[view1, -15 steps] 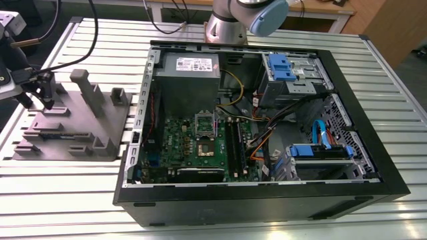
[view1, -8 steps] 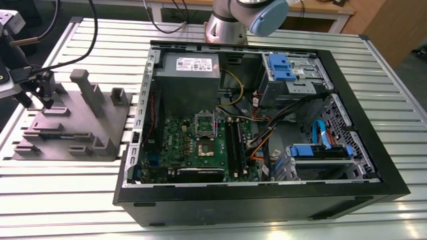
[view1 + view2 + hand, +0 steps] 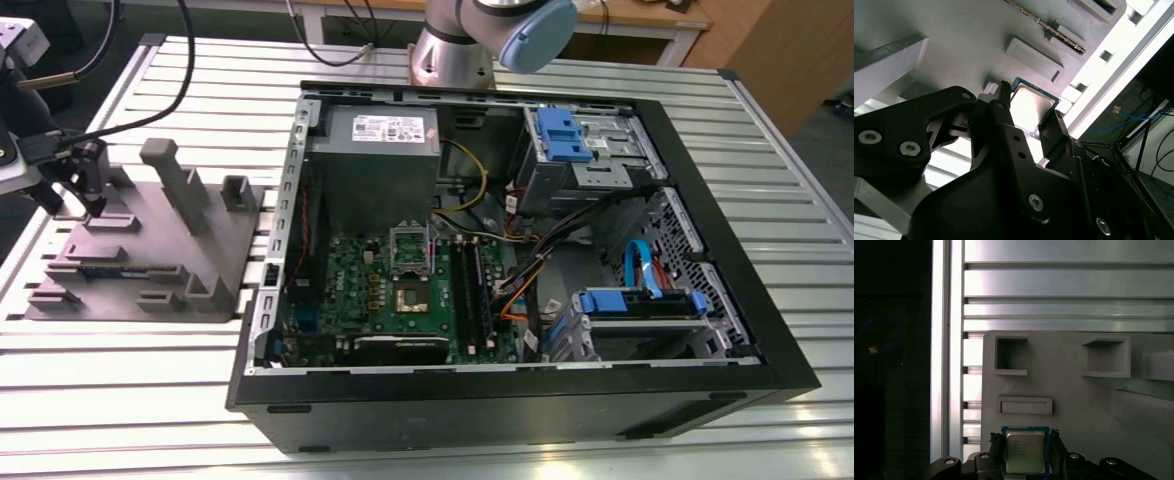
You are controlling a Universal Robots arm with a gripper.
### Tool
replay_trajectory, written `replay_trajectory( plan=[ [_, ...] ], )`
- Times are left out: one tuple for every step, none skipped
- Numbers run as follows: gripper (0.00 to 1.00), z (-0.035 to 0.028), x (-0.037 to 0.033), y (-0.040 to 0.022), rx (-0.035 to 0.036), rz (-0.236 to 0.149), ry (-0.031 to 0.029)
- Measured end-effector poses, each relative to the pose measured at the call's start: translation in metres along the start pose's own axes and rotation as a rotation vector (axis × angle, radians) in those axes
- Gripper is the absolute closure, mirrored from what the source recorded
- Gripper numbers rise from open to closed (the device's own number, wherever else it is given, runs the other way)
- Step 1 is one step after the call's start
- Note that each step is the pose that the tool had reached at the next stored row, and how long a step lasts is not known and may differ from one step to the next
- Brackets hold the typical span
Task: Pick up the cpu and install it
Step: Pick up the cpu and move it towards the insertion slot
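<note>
The cpu [image 3: 1025, 452], a small square chip with a silvery top and a teal rim, is held above the grey fixture block [image 3: 1079, 400]. My gripper [image 3: 1025, 436] straddles it, one black finger against each of two opposite edges, shut on the chip. In the second wrist view the cpu [image 3: 1030, 104] sits between the same black fingers [image 3: 1002, 107]. In the exterior view my gripper [image 3: 76, 208] hangs over the fixture block [image 3: 147, 260] at the exterior view's left. The cpu socket [image 3: 410, 297] lies on the green motherboard [image 3: 380, 310] inside the computer case.
The open black computer case [image 3: 534, 400] stands on a slatted aluminium table [image 3: 120, 380]. It holds a grey power supply [image 3: 380, 140], blue drive brackets [image 3: 641, 300] and loose cables [image 3: 534, 270]. Upright grey posts [image 3: 167, 180] rise from the fixture block beside my gripper.
</note>
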State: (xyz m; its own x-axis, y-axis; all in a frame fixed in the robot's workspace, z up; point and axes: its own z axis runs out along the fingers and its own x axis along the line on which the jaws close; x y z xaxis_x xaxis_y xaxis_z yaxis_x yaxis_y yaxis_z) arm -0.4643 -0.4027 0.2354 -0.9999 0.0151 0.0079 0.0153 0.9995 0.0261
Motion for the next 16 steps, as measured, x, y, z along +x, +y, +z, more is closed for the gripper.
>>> replay_trajectory(
  plan=[
    [0.53, -0.0002, 0.0, 0.0, 0.0001, 0.0, 0.0001],
    [0.53, -0.0003, 0.0, 0.0, 0.0, 0.0, 0.0001],
    [0.53, -0.0024, 0.0, 0.0001, 0.0, 0.0, 0.0001],
    [0.53, -0.0047, 0.0, 0.0001, 0.0, 0.0, 0.0],
    [0.53, -0.0049, 0.0, 0.0001, 0.0, 0.0, 0.0],
    [0.53, -0.0051, 0.0, 0.0001, 0.0, 0.0, 0.0],
    [0.53, -0.0053, 0.0, 0.0001, 0.0, 0.0, 0.0001],
    [0.53, -0.0055, 0.0, 0.0001, 0.0, 0.0, 0.0],
    [0.53, -0.0059, 0.0, 0.0001, 0.0, 0.0, 0.0001],
    [0.53, -0.0062, 0.0001, 0.0002, 0.0, 0.0, 0.0],
    [0.53, -0.0064, 0.0, 0.0002, 0.0, 0.0, 0.0001],
    [0.53, -0.0066, 0.0, 0.0002, 0.0, 0.0, 0.0],
    [0.53, -0.0068, 0.0001, 0.0002, 0.0, 0.0, 0.0001],
    [0.53, -0.007, 0.0, 0.0002, 0.0, 0.0, 0.0001],
    [0.53, -0.0072, 0.0, 0.0002, 0.0, 0.0, 0.0001],
    [0.53, -0.0073, 0.0001, 0.0002, 0.0001, 0.0, 0.0001]
  ],
)
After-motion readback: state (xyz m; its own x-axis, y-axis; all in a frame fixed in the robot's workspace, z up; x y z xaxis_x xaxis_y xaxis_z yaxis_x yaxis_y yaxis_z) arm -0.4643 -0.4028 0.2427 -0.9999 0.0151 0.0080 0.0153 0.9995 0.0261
